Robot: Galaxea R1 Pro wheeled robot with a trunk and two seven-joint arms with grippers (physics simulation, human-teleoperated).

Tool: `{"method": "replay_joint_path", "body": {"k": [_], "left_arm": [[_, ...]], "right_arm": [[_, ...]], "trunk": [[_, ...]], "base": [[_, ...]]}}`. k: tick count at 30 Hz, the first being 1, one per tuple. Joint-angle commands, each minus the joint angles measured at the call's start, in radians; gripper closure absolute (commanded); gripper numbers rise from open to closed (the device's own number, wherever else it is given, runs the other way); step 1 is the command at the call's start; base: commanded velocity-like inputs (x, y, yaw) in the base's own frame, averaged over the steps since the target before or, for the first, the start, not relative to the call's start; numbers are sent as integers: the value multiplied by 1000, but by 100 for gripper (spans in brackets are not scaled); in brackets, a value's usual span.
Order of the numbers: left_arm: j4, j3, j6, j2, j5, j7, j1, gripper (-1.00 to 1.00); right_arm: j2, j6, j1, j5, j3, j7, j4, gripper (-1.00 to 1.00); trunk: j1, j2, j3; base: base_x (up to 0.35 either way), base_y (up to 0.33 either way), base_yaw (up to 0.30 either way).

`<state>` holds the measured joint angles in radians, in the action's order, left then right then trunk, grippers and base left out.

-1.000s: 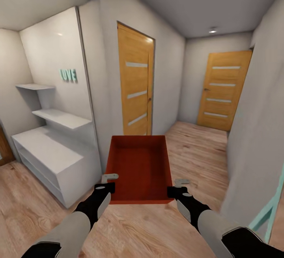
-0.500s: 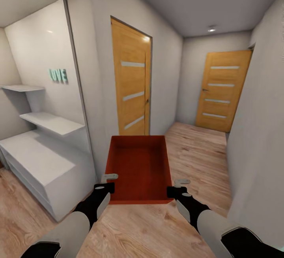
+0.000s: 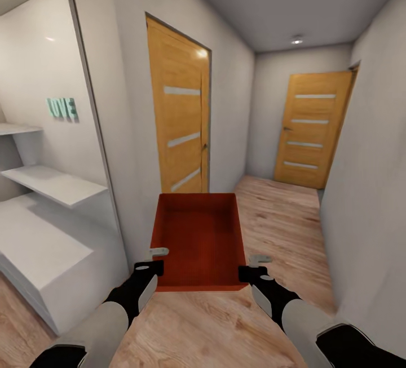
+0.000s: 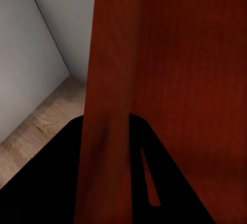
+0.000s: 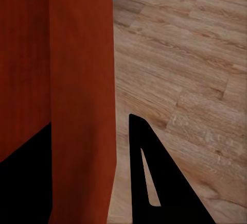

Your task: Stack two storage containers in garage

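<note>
Setting: hallway, light wood-plank floor (image 3: 270, 227), pale grey walls, recessed ceiling light (image 3: 297, 40).
Doors: two wood doors with pale horizontal slats; shut side door (image 3: 177, 114) on the wall at left, open end door (image 3: 311, 129) at the far end of the hall.
Shelving: white shelf unit (image 3: 48, 227) at far left, two open shelves above a low cabinet top; teal "LOVE" letters (image 3: 61, 107) on the white panel behind it.
Container: one red-orange storage container (image 3: 197, 238), open top, nothing inside, held level in front of the robot, off the floor, long side pointing down the hall.
Left gripper (image 3: 151, 261): at the container's near left corner; in the left wrist view its fingers (image 4: 154, 183) straddle the thin wall, one each side, closed onto it.
Right gripper (image 3: 254, 264): at the near right corner; in the right wrist view the fingers (image 5: 154, 183) sit either side of the red wall, with a gap between it and the right-hand finger.
Arms: both reach forward from the bottom of the head view, grey forearms, black wrists.
</note>
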<state>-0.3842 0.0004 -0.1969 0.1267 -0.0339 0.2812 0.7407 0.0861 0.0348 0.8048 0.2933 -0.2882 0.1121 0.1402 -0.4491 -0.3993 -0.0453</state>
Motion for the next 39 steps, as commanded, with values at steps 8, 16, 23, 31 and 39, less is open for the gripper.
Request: {"method": "replay_joint_path", "body": {"k": [8,16,23,31,39], "left_arm": [[-3,23,-9,0,13,23,0,100],[-9,23,-7,1,14,28,0,100],[-13,22,-7,2,15,30,0,100],[-13,21,-7,2,14,30,0,100],[-10,23,-9,2,14,30,0,100]], "right_arm": [[-13,5,0,0,37,21,1,100],[-13,4,0,0,37,23,1,100],[-10,4,0,0,37,35,1,100],[-9,4,0,0,37,35,1,100],[-9,5,0,0,37,35,1,100]], "trunk": [[-1,-1,0],[-1,-1,0],[-1,-1,0],[-1,-1,0],[-1,-1,0]], "base": [[324,80,-1],[238,16,-47],[21,1,-219],[54,29,-239],[268,176,-229]]}}
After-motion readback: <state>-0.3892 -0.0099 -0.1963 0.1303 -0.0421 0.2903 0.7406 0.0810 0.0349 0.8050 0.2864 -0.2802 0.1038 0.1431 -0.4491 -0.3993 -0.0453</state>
